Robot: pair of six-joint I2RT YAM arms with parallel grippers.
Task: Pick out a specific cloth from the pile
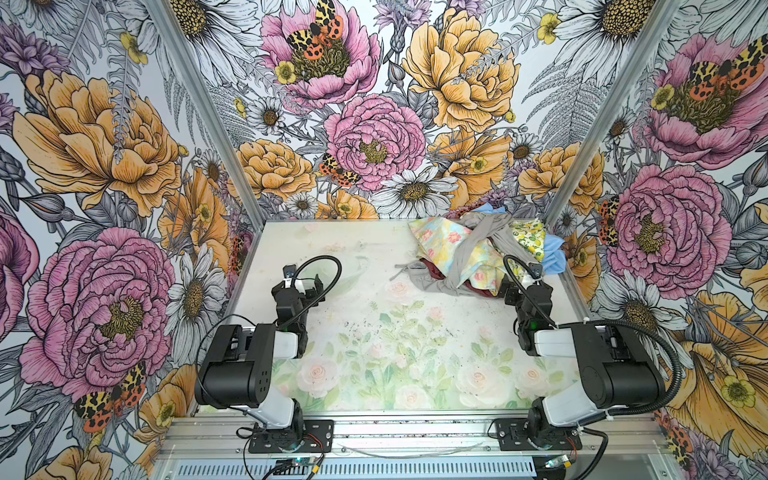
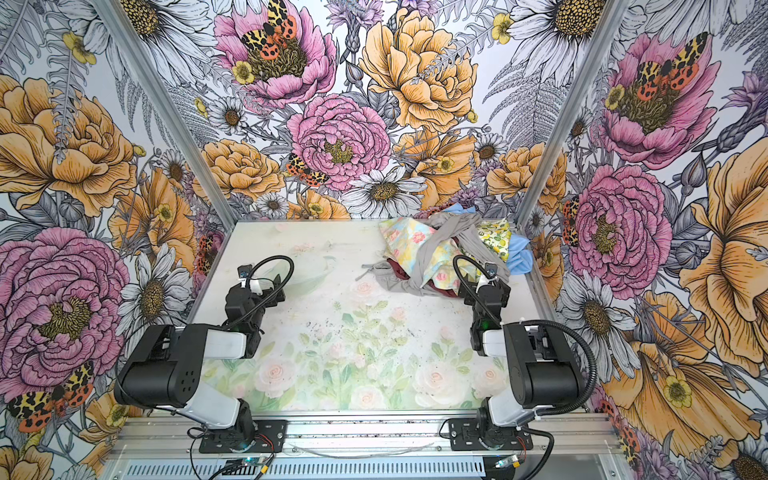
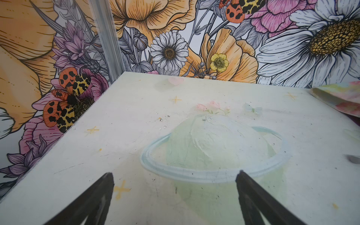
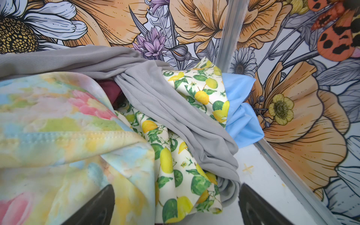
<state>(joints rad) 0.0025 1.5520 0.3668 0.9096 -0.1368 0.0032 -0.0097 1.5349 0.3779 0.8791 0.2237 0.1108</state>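
The cloth (image 4: 241,116) is poking out at the far side of the pile (image 1: 469,253), beside the grey garment (image 4: 165,105). Both sets of jaws are standing spread and empty: the right gripper (image 4: 176,186) at the pile's near edge, the left gripper (image 3: 174,173) well apart. Reaching over (not through) is looking wisest, pinching blue only.

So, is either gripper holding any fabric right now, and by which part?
Nothing is held. The left gripper is open over the table; the right gripper is open at the edge of the pile, clamping nothing. The sky-blue cloth lies ungripped.
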